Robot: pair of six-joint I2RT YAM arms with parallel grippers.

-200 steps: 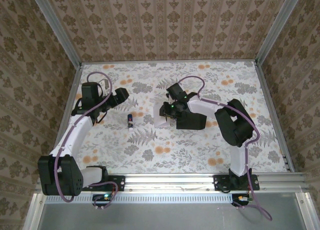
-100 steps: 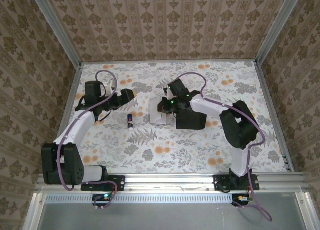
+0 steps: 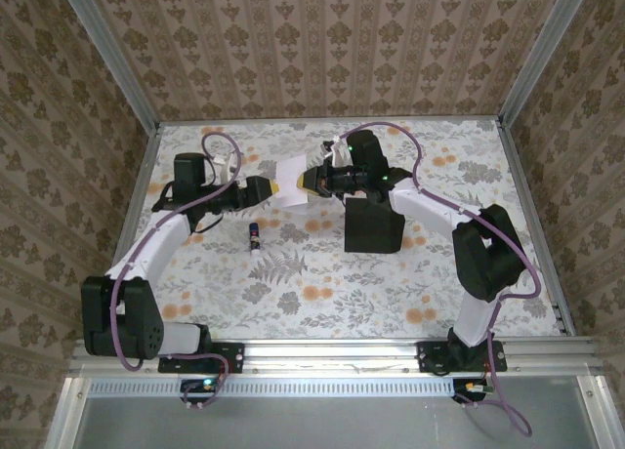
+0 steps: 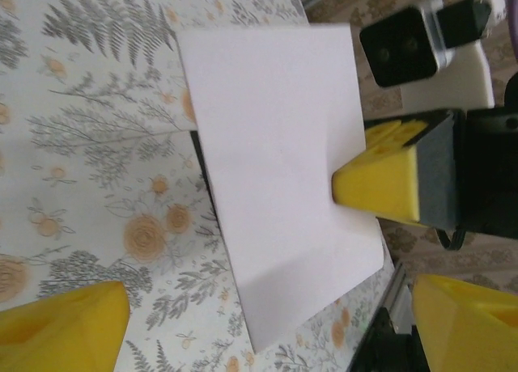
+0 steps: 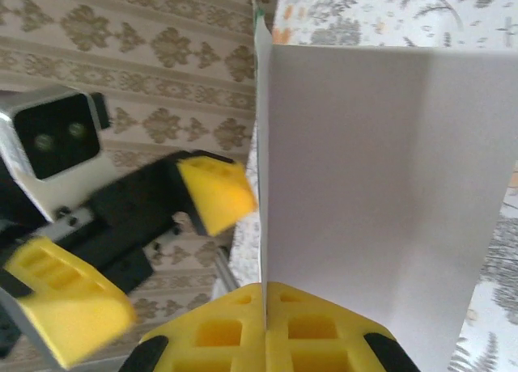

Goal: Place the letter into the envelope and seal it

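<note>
Letter (image 3: 292, 170) sits just above centre in the top view, pinched in the right gripper (image 3: 311, 183). Left gripper (image 3: 266, 187) is beside it, fingers spread.

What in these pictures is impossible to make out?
- Top view: whether the flap of the flat black paper envelope is open; the right arm overlaps its far edge.
- Top view: the label of the small white-and-blue glue stick, too small.
- Left wrist view: one edge of the thin white paper letter, behind a yellow finger of the right hand.

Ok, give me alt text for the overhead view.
The right gripper holds the white letter up over the floral table, with the open left gripper facing it. The black envelope lies flat near the right arm.
</note>
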